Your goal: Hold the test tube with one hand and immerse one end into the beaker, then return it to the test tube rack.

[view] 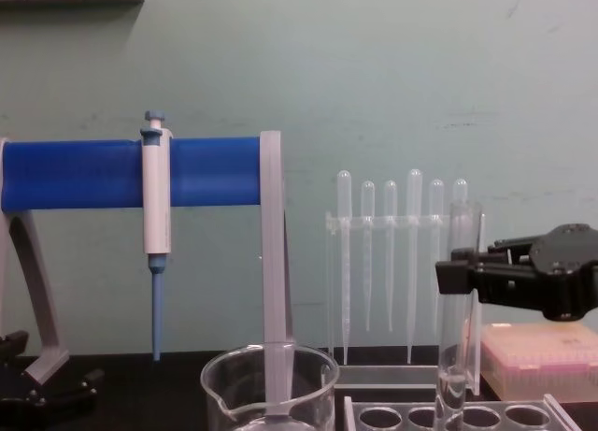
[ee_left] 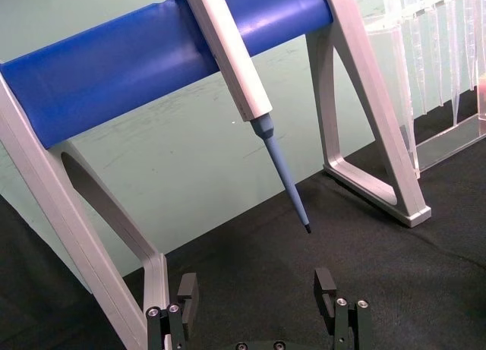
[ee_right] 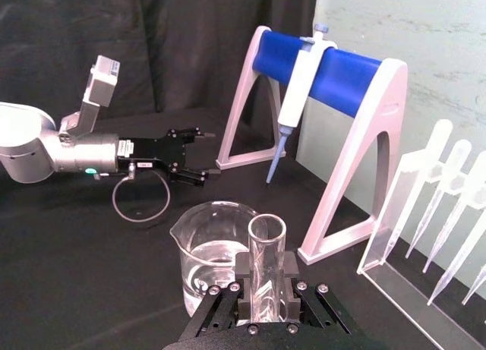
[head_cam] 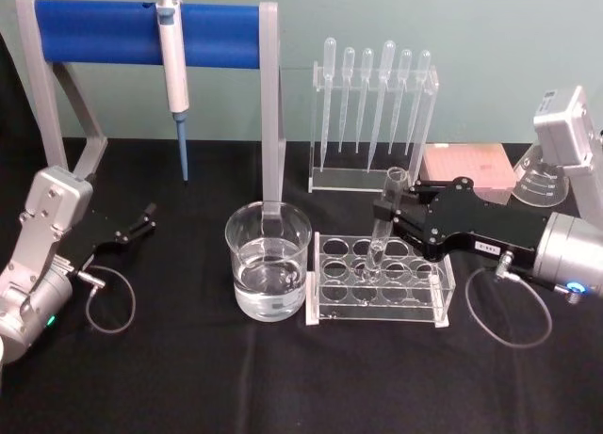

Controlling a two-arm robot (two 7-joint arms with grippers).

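Tube gripped at the rack, dip not yet made.
Right gripper (head_cam: 384, 211), jaws clenched on the test tube (head_cam: 383, 229), right of the beaker (head_cam: 268, 262); left gripper (head_cam: 146, 217) idle, jaws released.

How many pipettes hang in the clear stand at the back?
6, side by side in one row in the stand behind the tube rack, bulbs up.

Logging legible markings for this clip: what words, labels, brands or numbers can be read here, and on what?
No text can be read.
right hand, shut on the test tube: small white label, too small to read.
Glass flask at the far right: white graduation marks, too blurred to read.
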